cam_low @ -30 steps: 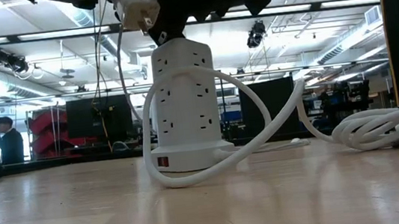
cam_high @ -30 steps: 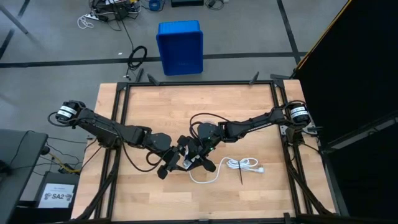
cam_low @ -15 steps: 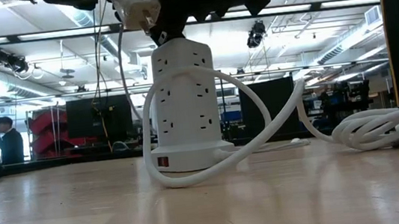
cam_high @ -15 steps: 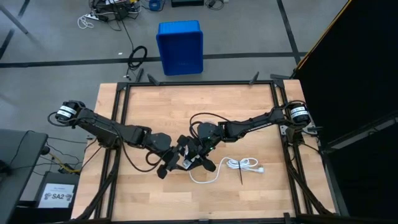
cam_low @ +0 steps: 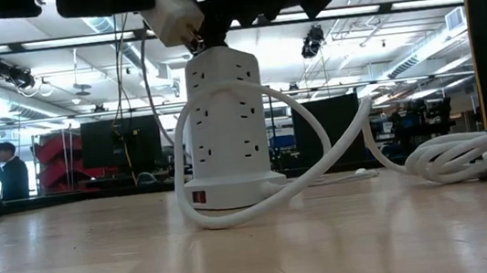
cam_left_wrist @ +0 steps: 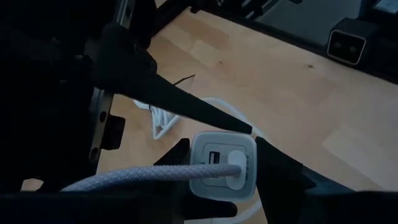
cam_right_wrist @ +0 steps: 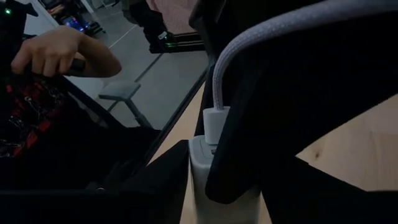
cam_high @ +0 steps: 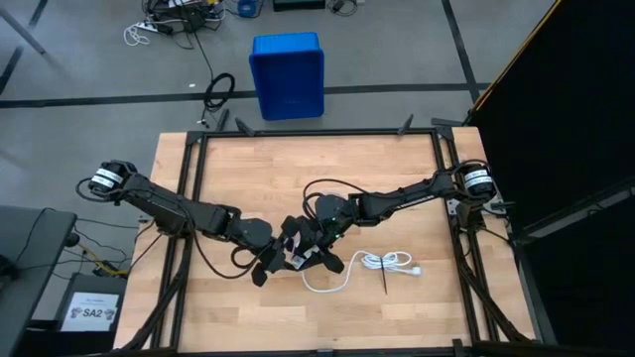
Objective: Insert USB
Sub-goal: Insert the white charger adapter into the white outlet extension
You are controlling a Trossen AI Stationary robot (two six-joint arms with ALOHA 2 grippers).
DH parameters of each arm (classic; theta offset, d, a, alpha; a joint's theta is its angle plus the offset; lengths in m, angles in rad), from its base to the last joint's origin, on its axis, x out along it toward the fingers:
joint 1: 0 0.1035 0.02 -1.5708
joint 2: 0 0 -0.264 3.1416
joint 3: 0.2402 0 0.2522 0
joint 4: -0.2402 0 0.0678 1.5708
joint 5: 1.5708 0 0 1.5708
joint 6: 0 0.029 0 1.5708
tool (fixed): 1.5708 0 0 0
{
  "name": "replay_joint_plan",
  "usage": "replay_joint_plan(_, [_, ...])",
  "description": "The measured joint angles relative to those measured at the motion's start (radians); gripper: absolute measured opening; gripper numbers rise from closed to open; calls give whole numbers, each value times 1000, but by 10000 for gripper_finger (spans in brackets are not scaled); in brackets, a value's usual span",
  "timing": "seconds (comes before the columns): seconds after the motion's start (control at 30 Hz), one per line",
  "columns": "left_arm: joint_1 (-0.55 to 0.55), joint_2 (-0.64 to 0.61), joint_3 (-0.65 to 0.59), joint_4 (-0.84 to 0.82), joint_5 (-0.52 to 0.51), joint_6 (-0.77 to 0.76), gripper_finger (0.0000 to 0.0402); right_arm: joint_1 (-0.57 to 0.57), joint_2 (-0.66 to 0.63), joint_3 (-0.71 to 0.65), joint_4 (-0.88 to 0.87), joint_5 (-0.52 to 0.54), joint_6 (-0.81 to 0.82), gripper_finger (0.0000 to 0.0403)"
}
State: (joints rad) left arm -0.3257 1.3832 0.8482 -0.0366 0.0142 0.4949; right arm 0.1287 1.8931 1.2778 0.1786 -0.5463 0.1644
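Beyond the fingertips of the right tool [cam_right_wrist: 214, 155] sits the white plug end of the USB [cam_right_wrist: 216, 124]. Its braided grey cable arches up and away, and the plug's nose meets the top of the charger block [cam_right_wrist: 202, 180]. That tool looks set about the block, though one dark finger crosses in front and hides the contact itself. The left tool [cam_left_wrist: 222, 158] faces it, its two fingers pinching the block by opposite sides. I take it that the left arm takes hold of the block while the right lets it go.

From the left wrist the cable appears to end in the block's lower port, with a second port bare just above. How deep the plug sits I cannot tell.

Directly beneath both tools stands the tower power strip [cam_low: 224, 129], its thick cord looping round the base. The bundled cord [cam_low: 467, 157] lies on the desk [cam_high: 397, 169], well off on the right tool's side. From desk height much of the block shows under the dark arms, and the tools are cut off by the frame. Beyond the desk a person's hand [cam_right_wrist: 62, 56] shows, apart from the work.
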Motion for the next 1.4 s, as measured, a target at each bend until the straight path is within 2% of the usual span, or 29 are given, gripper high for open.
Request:
replay_joint_plan(0.27, [-66,-40,-3,-14,-124,21,129,0,0,1,-11,3,27,147])
replay_joint_plan(0.43, [-111,-59,-5,-48,-190,21,128,-3,-21,-2,-18,-51,39,146])
replay_joint_plan(0.6, [-135,-59,-7,-80,-299,-9,128,-18,-32,-3,-49,-68,8,153])
replay_joint_plan(0.87, [-142,-76,-9,-134,-377,-58,127,-33,-32,-3,-105,-4,-82,155])
replay_joint_plan(1.03, [-142,-116,-9,-192,-459,-98,127,-25,-32,-3,-114,53,-114,153])
replay_joint_plan(1.23, [-133,-208,-91,-120,-493,-119,127,-15,-32,-3,-127,136,-161,151])
replay_joint_plan(1.4, [-131,-329,-247,75,-501,-151,127,0,-36,-3,-134,162,-199,148])
